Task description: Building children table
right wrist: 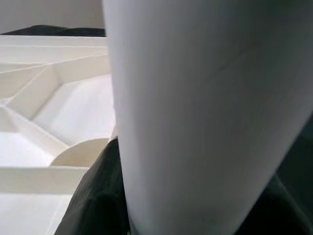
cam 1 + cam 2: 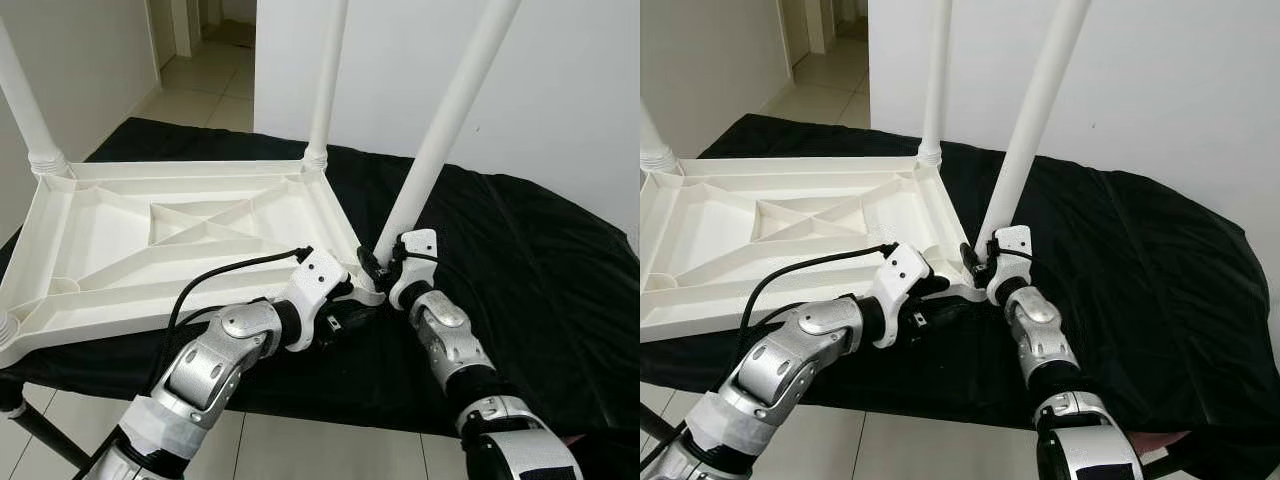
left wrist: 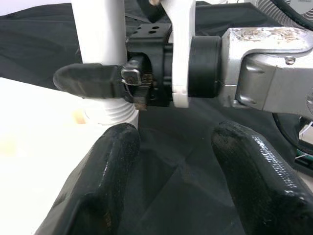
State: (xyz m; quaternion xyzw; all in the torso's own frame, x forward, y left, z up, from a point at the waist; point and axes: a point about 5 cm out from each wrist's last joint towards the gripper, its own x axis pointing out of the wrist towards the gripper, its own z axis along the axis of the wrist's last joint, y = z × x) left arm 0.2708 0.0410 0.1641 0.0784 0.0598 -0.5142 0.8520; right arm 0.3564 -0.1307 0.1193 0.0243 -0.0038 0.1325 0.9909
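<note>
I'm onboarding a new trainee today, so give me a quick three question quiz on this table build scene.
1. True or false: the tabletop lies upside down on the black cloth.
2. Which gripper grips the tilted leg near its base? A) left B) right C) neither
3. Fill in: the left gripper, jaws apart, sits beside the tabletop's near ____.

Key
1. True, ribbed underside up.
2. B, the right gripper clamps it.
3. Corner.
</note>
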